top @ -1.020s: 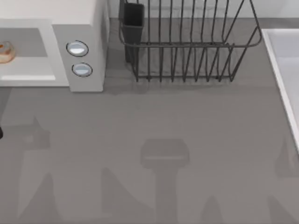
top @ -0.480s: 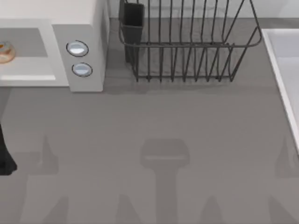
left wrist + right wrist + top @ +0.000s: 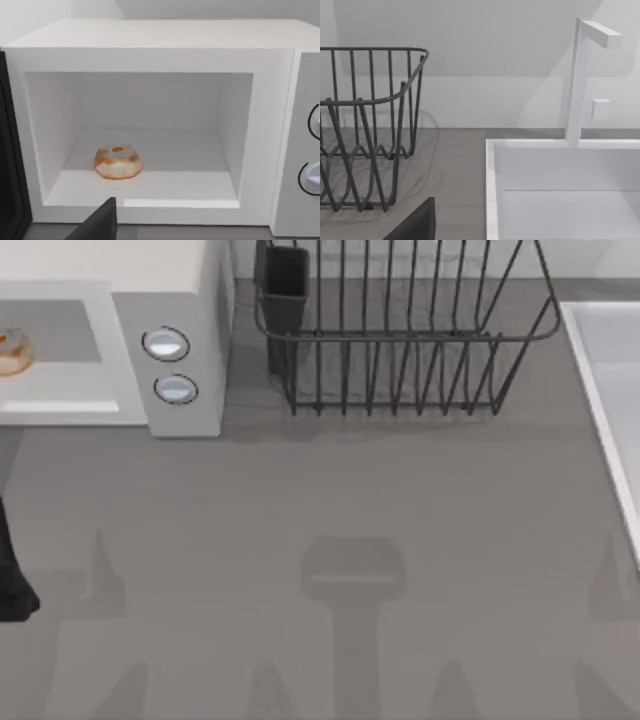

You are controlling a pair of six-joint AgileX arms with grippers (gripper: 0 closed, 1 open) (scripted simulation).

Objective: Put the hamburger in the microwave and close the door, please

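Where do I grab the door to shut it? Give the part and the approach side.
The door stands swung open on the microwave's side away from the dials, dark inner face toward the hamburger. Its handle is hidden, so probably take the free edge, the left gripper coming from the outer face, and swing it shut.

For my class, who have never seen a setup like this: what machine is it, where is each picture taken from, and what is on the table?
It is a simulated two-armed AgileX robot at a grey table. One camera looks down from above; the other two ride on the wrists. The left wrist camera faces the open microwave, with the hamburger lying inside on its floor. The door stands open beside the cavity. A dark part of the left arm shows at the table's left edge. The right wrist camera faces a wire dish rack and a white sink. Nothing is seen being held.
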